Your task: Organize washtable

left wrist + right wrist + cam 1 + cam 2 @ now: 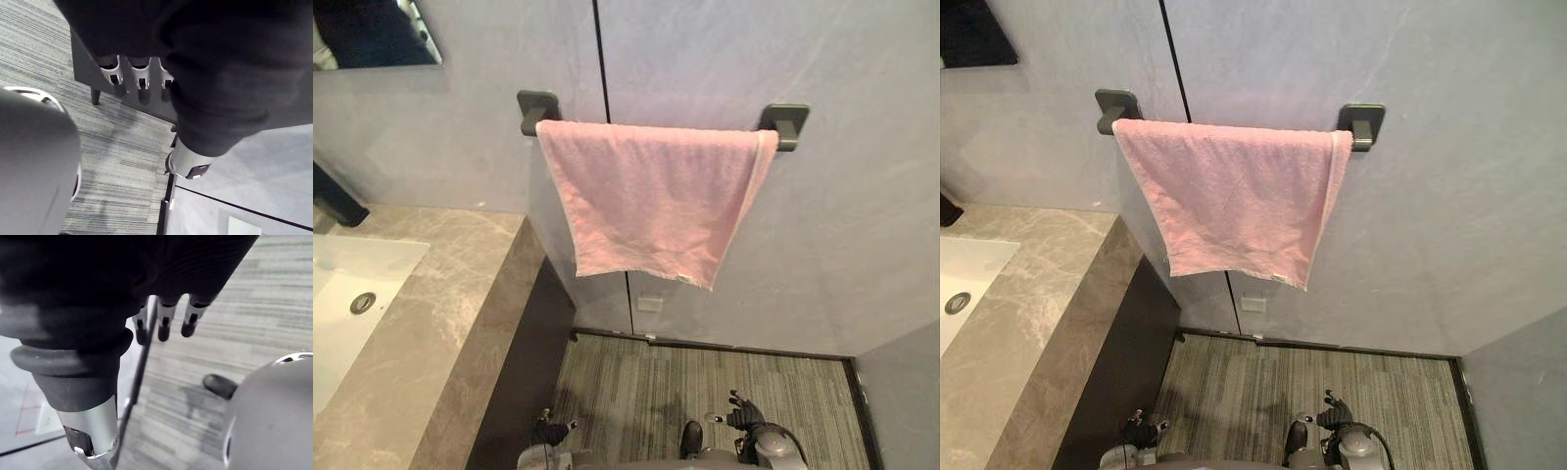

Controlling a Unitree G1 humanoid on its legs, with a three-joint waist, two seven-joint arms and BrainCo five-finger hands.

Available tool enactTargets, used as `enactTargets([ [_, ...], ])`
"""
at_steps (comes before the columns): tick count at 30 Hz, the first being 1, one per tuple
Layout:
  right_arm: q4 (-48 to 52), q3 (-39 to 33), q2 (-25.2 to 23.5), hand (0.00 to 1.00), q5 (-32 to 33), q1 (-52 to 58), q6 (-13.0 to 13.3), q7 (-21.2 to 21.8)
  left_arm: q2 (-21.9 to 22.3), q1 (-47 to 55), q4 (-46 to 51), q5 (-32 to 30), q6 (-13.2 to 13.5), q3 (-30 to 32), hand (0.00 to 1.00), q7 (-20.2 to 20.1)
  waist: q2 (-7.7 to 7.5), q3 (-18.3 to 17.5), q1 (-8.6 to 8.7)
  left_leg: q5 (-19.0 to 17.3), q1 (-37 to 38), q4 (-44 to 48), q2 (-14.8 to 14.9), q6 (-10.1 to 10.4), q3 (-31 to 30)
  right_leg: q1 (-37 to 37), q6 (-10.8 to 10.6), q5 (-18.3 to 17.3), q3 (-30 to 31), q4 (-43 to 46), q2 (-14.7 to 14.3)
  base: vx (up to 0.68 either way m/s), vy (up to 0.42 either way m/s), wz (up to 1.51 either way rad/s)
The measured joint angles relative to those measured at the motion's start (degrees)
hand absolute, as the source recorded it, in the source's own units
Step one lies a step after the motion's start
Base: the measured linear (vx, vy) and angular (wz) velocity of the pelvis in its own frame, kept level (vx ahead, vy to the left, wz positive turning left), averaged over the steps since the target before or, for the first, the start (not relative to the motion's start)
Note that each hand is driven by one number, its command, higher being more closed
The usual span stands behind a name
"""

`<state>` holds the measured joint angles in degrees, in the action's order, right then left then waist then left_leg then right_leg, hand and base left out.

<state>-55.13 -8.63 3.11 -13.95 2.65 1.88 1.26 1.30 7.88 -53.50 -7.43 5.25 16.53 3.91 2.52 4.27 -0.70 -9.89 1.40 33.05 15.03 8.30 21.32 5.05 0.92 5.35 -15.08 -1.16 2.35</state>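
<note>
Pink towel (651, 201) draped askew over dark rail (785, 124).

pink towel (651, 196), beige marbled counter (440, 313), grey striped floor (705, 377).

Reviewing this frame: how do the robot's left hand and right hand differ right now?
The left hand hangs next to the dark cabinet front under the stone counter; the right hand hangs over open striped carpet. The left hand lines up below the pink towel's left edge, the right hand below its right edge. Shared: both low, fingers straight, holding nothing.
</note>
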Motion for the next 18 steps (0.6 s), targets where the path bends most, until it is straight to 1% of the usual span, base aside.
enactTargets([
  [1, -0.25, -0.43, -0.15, 0.00, 0.10, 0.47, -0.03, 0.02, 0.08, 0.00, 0.04, -0.01, 0.01, -0.11, 0.00, 0.00, 0.03, -0.03, -0.14, -0.06, 0.23, -1.68, -0.76, 0.13, -0.11, 0.22, -0.25, 0.94, 0.23, -0.68, -0.36, -0.02, 0.014, -0.13],
  [2, -0.32, -0.77, -0.93, 0.00, 0.68, 1.39, -0.16, 0.21, -0.11, -0.15, 0.11, -0.03, 0.02, -0.13, 0.00, 0.02, -1.29, -0.69, -0.12, -0.10, 0.82, -5.59, -2.26, 0.48, -0.25, 1.01, -0.55, 1.56, 0.99, -2.19, -0.24, -0.03, -0.011, -0.14],
  [3, -0.31, -0.83, -1.11, 0.00, 0.97, 1.62, -0.12, 0.18, -0.53, 0.04, -0.05, -0.05, -0.03, -0.15, 0.00, 0.02, -1.49, -0.88, 0.03, -0.71, 2.96, -11.23, -3.41, 1.42, -0.65, 1.56, -0.06, 2.29, 1.11, -2.77, -0.33, -0.02, 0.010, -0.10],
  [4, -0.32, -0.96, -1.07, 0.00, 1.12, 1.78, -0.08, 0.20, -0.55, 0.03, -0.05, -0.10, -0.04, -0.32, 0.00, -0.03, -1.38, -0.92, 0.07, -1.10, 4.29, -14.43, -3.85, 2.02, -0.61, 1.84, -0.07, 2.90, 1.01, -2.80, -0.30, -0.04, 0.100, -0.01],
  [5, -0.26, -0.99, -0.91, 0.00, 1.12, 1.72, -0.03, 0.19, -0.40, -0.30, -0.02, -0.18, -0.02, -1.50, 0.00, -0.08, -1.17, -0.99, 0.17, -2.00, 6.89, -19.79, -4.03, 2.66, -0.40, 2.36, 0.65, 3.62, 0.69, -2.44, -1.00, -0.08, 0.151, 0.01],
  [6, -0.40, -1.04, -0.81, 0.00, 1.12, 1.47, 0.04, 0.20, -0.29, -0.60, -0.03, -0.79, -0.01, -3.32, 0.00, -0.16, -0.13, -0.59, 0.05, -2.84, 8.11, -23.46, -3.98, 2.50, -0.44, 3.31, 0.46, 4.08, 0.33, -1.81, -1.60, -0.14, 0.190, 0.01],
  [7, -0.37, -1.00, -0.43, 0.00, 1.10, 1.24, 0.10, 0.22, -0.08, -1.04, -0.02, -1.73, 0.11, -4.70, 0.00, -0.24, 0.32, -0.35, 0.25, -3.25, 8.56, -25.54, -4.26, 2.22, -0.80, 4.12, 0.33, 4.41, 0.10, -1.18, -1.62, -0.14, 0.146, 0.01],
  [8, -0.35, -0.85, -0.41, 0.00, 1.11, 1.02, 0.17, 0.22, 0.08, -1.35, -0.02, -2.36, 0.14, -5.35, 0.00, -0.24, 0.47, -0.16, 0.28, -3.45, 8.79, -26.58, -4.55, 1.85, -0.93, 4.77, 0.30, 4.44, 0.10, -0.42, -1.44, -0.17, 0.144, -0.03],
  [9, -0.36, -0.19, -0.37, 0.00, 1.02, 0.24, 0.14, 0.28, 0.29, -1.95, -0.02, -2.52, 0.25, -6.65, 0.00, -0.28, 0.35, 0.92, 0.41, -3.84, 9.79, -28.21, -5.30, 1.10, -1.24, 6.07, 0.07, 4.23, 0.65, 2.46, -0.88, -0.21, 0.135, -0.13],
  [10, -0.29, 0.75, -0.28, 0.00, 0.94, -0.84, 0.15, 0.36, 0.21, -2.54, 0.02, -3.15, 0.36, -7.66, 0.00, -0.38, -0.30, 2.45, 0.86, -4.46, 10.91, -28.89, -6.41, -0.16, -1.72, 7.81, -1.00, 2.98, 1.90, 7.19, 0.10, -0.24, 0.126, -0.17],
  [11, -0.27, 1.04, -0.22, 0.00, 0.80, -1.29, 0.17, 0.37, 0.09, -2.72, 0.04, -3.50, 0.40, -8.01, 0.00, -0.50, -0.82, 3.11, 1.04, -4.81, 11.11, -28.70, -7.27, -1.27, -1.73, 8.83, -1.60, 2.59, 3.42, 9.44, 0.39, -0.40, 0.128, -0.43],
  [12, -0.11, 2.72, -0.42, 0.00, 0.74, -1.62, 0.29, 0.35, -0.70, -2.89, 0.79, -3.55, 0.45, -8.54, 0.00, -1.11, -2.86, 4.12, 0.72, -5.17, 10.48, -25.79, -9.29, -2.62, -0.17, 10.81, -4.51, 4.27, 8.01, 12.13, 1.99, -0.38, 0.086, -0.62],
  [13, 0.12, 3.15, -0.16, 0.00, 0.59, -1.87, 0.31, 0.46, -0.71, -2.72, 1.43, -3.55, 0.58, -8.10, 0.00, -1.22, -1.61, 4.51, -0.38, -5.21, 9.27, -24.45, -8.44, -4.08, 1.70, 11.60, -7.68, 5.60, 10.75, 12.03, 2.24, -0.40, 0.056, -0.62],
  [14, 0.81, 2.75, -0.20, 0.00, 0.70, -2.48, 0.12, 0.83, -0.31, -2.69, 1.81, -3.56, 0.84, -7.83, 0.00, -1.27, -1.36, 4.59, -0.06, -5.68, 8.42, -23.31, -8.18, -4.84, 1.66, 13.00, -6.20, 3.24, 11.43, 17.67, 2.39, -0.28, 0.002, -0.14],
  [15, 2.11, 2.71, -0.39, 0.00, 0.81, -1.66, 0.04, 1.34, -0.55, -2.94, 2.16, -3.54, 1.20, -7.11, 0.00, -1.21, -1.91, 4.75, 0.15, -5.90, 6.98, -21.65, -8.36, -5.24, 0.35, 15.29, -3.76, -4.79, 12.99, 32.72, 3.82, -0.27, -0.020, 0.46],
  [16, 2.57, 2.68, -0.55, 0.00, 0.77, -0.39, 0.13, 1.37, -0.61, -2.64, 2.32, -3.51, 1.26, -6.77, 0.00, -1.19, -2.25, 4.62, -0.18, -5.90, 6.14, -20.08, -8.34, -5.42, -1.71, 14.87, -3.72, -8.99, 15.35, 42.70, 4.57, -0.20, -0.019, 0.66],
  [17, 2.52, 2.66, -0.56, 0.00, 0.72, -0.19, 0.12, 1.36, -0.59, -2.18, 2.36, -3.51, 1.32, -6.76, 0.00, -1.21, -2.37, 4.53, -0.46, -5.87, 5.51, -19.55, -8.42, -5.48, -2.69, 13.94, -4.14, -10.08, 16.73, 46.06, 4.78, -0.16, -0.045, 0.72],
  [18, 2.48, 2.69, -0.72, 0.00, 0.36, 0.09, 0.07, 1.42, -0.60, -1.12, 2.43, -3.52, 1.37, -6.45, 0.00, -1.25, -2.79, 4.17, -0.51, -5.73, 3.99, -18.53, -8.80, -5.70, -4.39, 12.23, -5.10, -11.16, 19.62, 49.43, 4.81, -0.17, -0.119, 1.04],
])
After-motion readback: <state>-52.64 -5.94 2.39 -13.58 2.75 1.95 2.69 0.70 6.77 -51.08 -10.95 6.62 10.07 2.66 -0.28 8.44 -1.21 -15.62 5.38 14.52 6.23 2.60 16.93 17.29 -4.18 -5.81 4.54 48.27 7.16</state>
